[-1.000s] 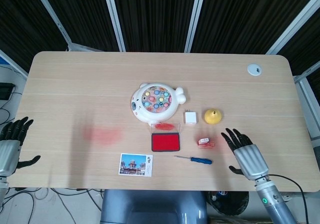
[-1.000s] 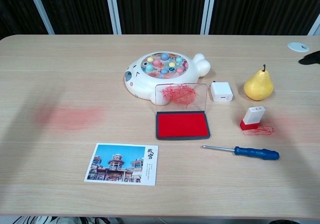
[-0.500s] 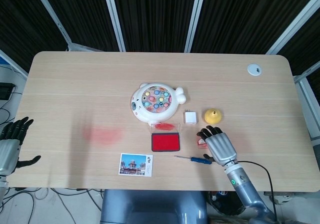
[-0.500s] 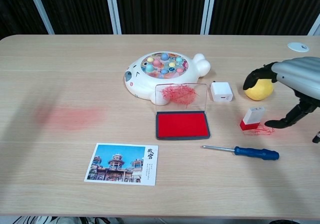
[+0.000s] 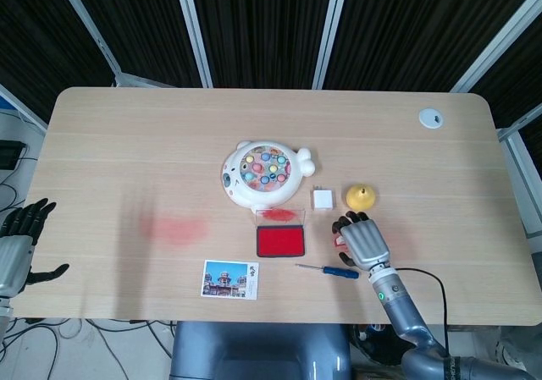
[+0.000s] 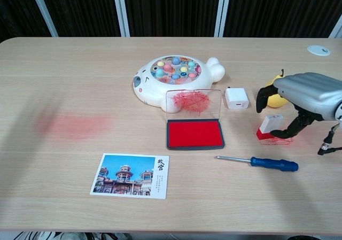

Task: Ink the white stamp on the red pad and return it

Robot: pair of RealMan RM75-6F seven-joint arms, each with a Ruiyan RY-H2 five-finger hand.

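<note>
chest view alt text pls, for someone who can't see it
The right robot hand hovers over the white stamp, fingers arched around it, not yet gripping. The open red ink pad lies to its left, a blue screwdriver in front.

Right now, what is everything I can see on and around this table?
stamp: one, white with red base, on the table's right part under the right hand
ink pad: one, red, lid open, table centre
fishing toy: one, white, behind the ink pad
small white block: one, right of the pad's lid
pear: one, yellow, behind the stamp
screwdriver: one, blue handle, near front edge
postcard: one, front left of the pad
table: one, light wood
right hand: fingers arched over the stamp, not yet closed
left hand: open, off the table's left edge
</note>
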